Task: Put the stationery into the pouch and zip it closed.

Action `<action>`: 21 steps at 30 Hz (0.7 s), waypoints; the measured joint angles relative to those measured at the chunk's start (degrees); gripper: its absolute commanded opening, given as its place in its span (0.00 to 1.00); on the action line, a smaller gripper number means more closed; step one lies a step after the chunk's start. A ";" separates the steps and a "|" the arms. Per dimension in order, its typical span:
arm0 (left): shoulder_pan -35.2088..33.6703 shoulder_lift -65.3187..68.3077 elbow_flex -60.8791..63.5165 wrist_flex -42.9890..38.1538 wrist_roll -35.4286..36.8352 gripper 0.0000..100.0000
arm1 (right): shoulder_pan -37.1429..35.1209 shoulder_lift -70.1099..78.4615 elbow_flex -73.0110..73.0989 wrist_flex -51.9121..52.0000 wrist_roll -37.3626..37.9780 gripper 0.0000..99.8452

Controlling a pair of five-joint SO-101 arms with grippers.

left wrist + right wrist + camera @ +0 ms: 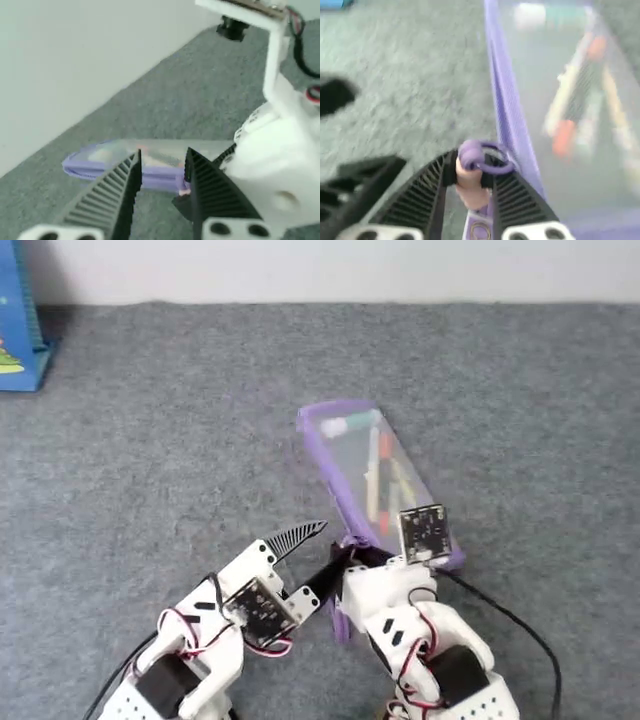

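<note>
Beside pouch (352,452), right claw (470,167) pinches zipper pull (471,184).

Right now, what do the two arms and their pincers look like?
The left arm and the right arm have white plastic shells with small black marks. The left pincer and the right pincer have black tapering fingers with ribbed faces. A dark circuit board sits on each wrist. Thin red, black and white wires loop along the joints. A black cable trails from the right arm.
</note>
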 measured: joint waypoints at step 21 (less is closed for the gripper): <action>-8.97 0.09 2.11 0.35 -4.57 0.15 | 7.38 0.00 -8.18 -0.53 23.56 0.01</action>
